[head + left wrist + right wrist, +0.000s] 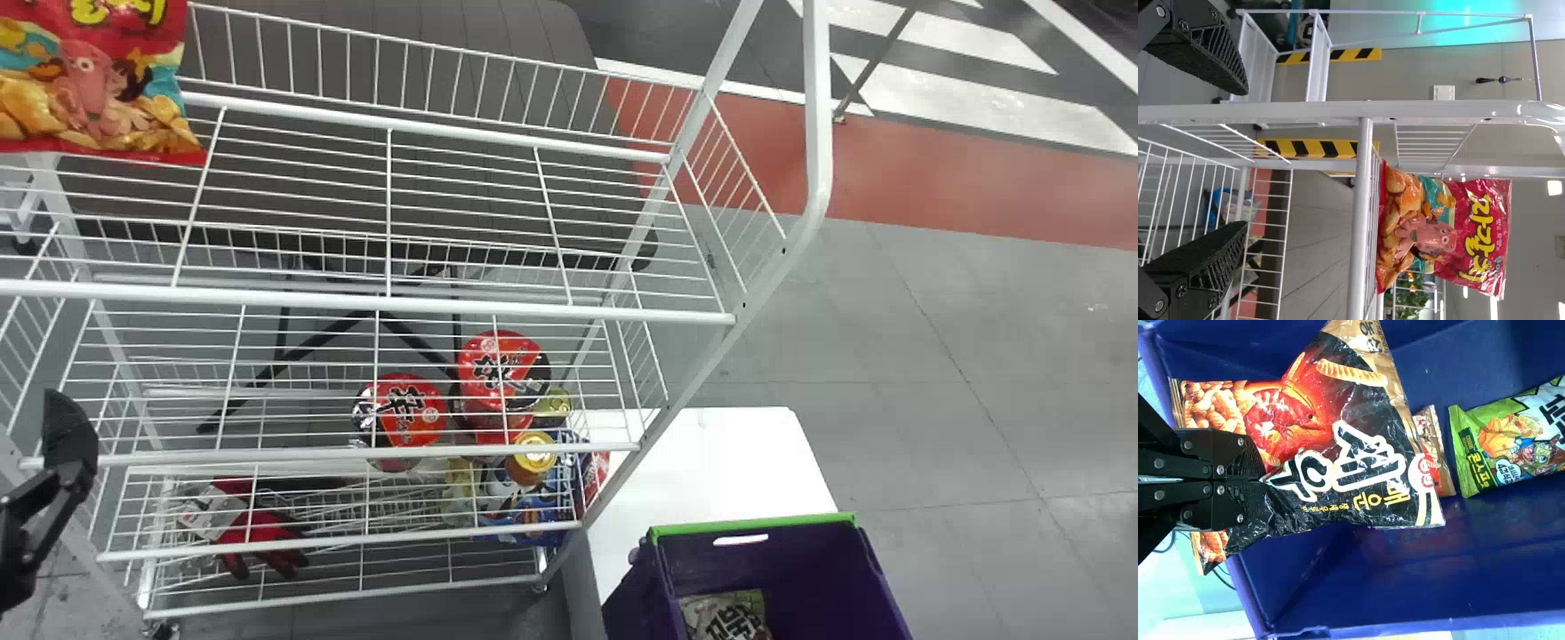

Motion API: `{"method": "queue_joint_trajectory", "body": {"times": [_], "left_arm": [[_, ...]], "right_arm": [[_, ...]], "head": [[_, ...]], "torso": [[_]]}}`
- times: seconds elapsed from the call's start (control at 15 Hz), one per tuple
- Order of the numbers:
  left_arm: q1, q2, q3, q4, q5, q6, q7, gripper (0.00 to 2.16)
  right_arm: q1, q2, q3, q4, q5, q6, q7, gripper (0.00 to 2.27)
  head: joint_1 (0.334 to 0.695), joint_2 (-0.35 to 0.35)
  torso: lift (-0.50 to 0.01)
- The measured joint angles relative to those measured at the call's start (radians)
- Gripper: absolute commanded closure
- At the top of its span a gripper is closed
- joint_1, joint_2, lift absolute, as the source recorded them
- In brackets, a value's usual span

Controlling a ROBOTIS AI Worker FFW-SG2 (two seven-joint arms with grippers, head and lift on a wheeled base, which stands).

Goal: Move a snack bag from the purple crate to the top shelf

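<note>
While the right gripper (1263,480) is at the purple crate (782,573), its fingers are found clamped on one end of a black snack bag (1358,443), the item to be shelved. The bag lies across the crate's opening in the right wrist view, its gripped end reaching past the rim (its clearance above the crate floor cannot be told). A green snack bag (1511,440) lies inside, as does a smaller snack bag (1435,450), partly covered by the black one.

The left gripper (69,444) is located at the left end of the white wire rack; its fingers stand apart, with nothing between them.

On the top shelf (444,308), a red snack bag (98,84) stands upright at the left end. Lower down in the rack are two red-lidded cups (411,411), a yellow-lidded container (533,458) and red gloves (258,529). A white table (720,462) is noted beside the rack.
</note>
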Motion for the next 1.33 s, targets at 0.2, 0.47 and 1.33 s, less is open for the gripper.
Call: {"method": "queue_joint_trajectory", "body": {"times": [0.2, 0.47, 1.33], "left_arm": [[-0.002, 0.000, 0.000, 0.002, 0.000, 0.000, 0.000, 0.12], [-0.002, -0.001, 0.000, 0.002, 0.000, 0.000, 0.000, 0.12], [0.004, 0.000, -0.005, -0.010, -0.002, 0.002, 0.001, 0.12]], "right_arm": [[0.000, 0.000, 0.001, 0.003, 0.000, -0.007, 0.000, 2.13], [0.000, 0.000, 0.002, 0.005, 0.000, -0.015, 0.000, 2.13], [0.000, -0.001, 0.008, 0.007, 0.006, -0.019, 0.002, 2.13]], "head": [[0.695, -0.350], [0.695, -0.350], [0.695, -0.350]], "torso": [[-0.105], [-0.089], [-0.037]]}}
